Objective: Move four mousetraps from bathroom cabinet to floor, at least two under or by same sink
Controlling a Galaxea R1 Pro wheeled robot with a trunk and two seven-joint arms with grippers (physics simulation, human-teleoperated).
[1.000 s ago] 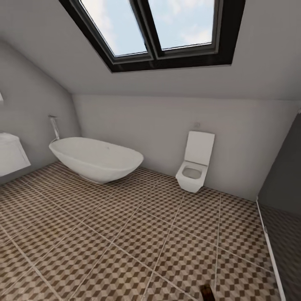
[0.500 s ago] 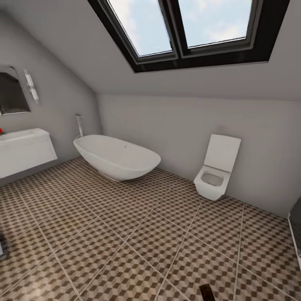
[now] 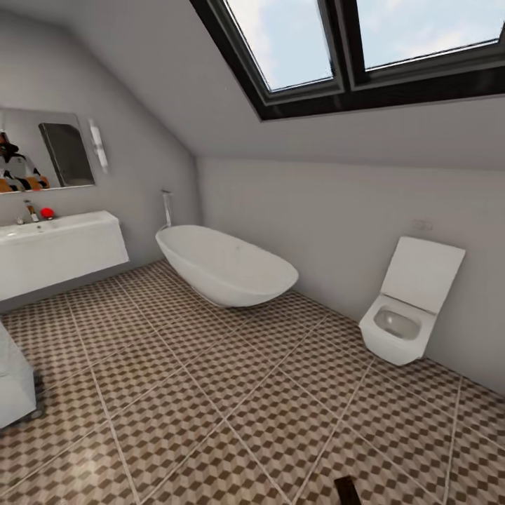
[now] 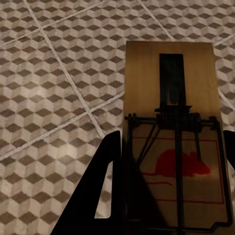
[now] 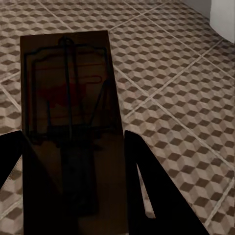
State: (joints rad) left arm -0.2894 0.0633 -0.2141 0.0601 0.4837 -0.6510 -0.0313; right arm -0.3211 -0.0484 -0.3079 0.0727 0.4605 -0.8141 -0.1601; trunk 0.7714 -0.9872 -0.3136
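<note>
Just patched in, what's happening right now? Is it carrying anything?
The robot is in the bathroom with a mousetrap in each gripper. The left gripper has its jaws closed on one mousetrap, and the right gripper is clamped on another mousetrap, both held above the cube-patterned bathroom floor. Ahead are the bathtub and toilet, with a white vanity sink at the head view's left. Neither trap has been set down yet.
</note>
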